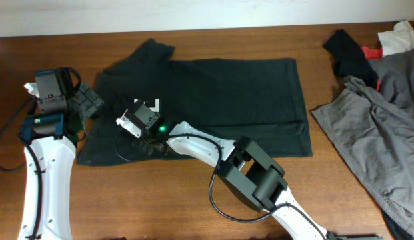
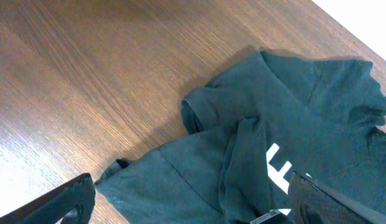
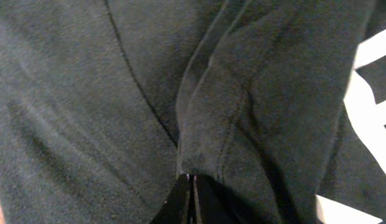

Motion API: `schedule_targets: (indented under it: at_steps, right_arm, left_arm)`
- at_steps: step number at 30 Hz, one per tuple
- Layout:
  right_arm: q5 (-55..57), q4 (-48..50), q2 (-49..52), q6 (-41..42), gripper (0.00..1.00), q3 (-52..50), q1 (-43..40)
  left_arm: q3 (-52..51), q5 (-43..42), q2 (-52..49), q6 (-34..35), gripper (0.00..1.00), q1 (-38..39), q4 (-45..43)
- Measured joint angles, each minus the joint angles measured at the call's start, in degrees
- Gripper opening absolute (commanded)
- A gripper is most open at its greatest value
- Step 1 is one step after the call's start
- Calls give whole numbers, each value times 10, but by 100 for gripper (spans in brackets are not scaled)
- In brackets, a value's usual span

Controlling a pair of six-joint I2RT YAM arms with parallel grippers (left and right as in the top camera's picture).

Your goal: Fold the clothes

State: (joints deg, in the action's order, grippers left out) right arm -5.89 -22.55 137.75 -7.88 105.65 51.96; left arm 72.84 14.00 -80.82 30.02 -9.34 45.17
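Note:
The clothes (image 1: 227,93) are one very dark green garment spread flat across the middle of the wooden table, with a white logo (image 1: 155,105) near its left side. My right gripper (image 1: 143,139) is over the garment's lower left part. In the right wrist view it (image 3: 193,182) is shut, pinching a raised fold of the clothes (image 3: 217,124) at its tips. My left gripper (image 1: 83,100) hovers at the garment's left edge, wide open. In the left wrist view its fingers (image 2: 62,202) straddle the clothes (image 2: 180,180) without touching them, and the logo (image 2: 280,171) shows.
A light grey garment (image 1: 380,133) lies heaped at the right edge. A small black cloth (image 1: 350,53), a red scrap (image 1: 372,51) and a white cloth (image 1: 400,37) sit at the back right. Bare wood (image 2: 87,81) lies left of the clothes.

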Motion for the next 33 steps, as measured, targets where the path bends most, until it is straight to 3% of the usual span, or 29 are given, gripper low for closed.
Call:
schedule_targets:
  at_steps: [33]
  right_arm:
    - [75,-18,0,-15,4,48,0]
  left_arm:
    - [0,0,0,0,99,0,0]
